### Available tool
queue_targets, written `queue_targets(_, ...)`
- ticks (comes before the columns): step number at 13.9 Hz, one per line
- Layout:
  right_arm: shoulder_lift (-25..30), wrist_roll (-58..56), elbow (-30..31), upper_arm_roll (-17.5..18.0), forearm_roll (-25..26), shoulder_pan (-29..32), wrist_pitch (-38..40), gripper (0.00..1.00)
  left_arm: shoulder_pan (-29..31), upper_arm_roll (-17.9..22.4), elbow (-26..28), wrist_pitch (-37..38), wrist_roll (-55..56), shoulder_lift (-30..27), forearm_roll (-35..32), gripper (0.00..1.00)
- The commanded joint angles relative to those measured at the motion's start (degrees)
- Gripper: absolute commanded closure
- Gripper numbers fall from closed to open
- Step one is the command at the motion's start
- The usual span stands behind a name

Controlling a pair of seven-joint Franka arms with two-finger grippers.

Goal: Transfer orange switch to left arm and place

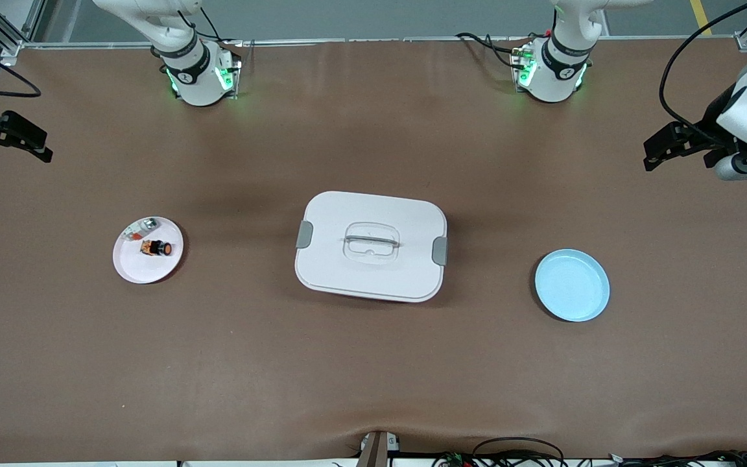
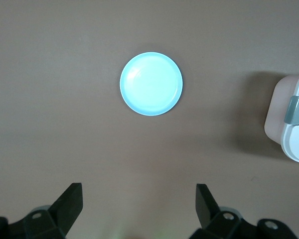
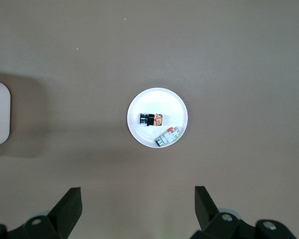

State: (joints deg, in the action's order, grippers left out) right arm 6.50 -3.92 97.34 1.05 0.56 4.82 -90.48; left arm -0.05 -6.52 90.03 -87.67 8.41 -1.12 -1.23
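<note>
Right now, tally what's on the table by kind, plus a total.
Plates: 2, a white plate and a light blue plate
Boxes: 1, the box
Small parts on the white plate: 2, the orange switch and a silvery-clear piece
Total: 5

No readable text, label, brand, number or sign shows on anything. The round marks on the arm bases near their green lights are too small to make out.
</note>
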Motion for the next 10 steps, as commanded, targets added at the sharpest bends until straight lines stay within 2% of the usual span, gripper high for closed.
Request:
queue_targets(1, -3.2, -0.6, -1.4, 0.4, -0.8, -0.1, 1.5, 0.00, 0.0, 0.2, -0.4, 0.9, -1.0, 0.2, -0.1, 0.00)
queue_targets(7, -10.2, 1.3, 0.3, 0.4, -1.4, -0.3, 0.8, 0.00, 0.0, 0.2, -0.6, 0.8, -0.9, 0.2, -0.1, 0.00)
queue_targets(10, -12.7, 7.4, 1.9, 0.4, -1.4, -0.4, -2.7, 0.00, 0.0, 0.2, -0.5, 0.8, -1.0, 0.3, -0.1, 0.00)
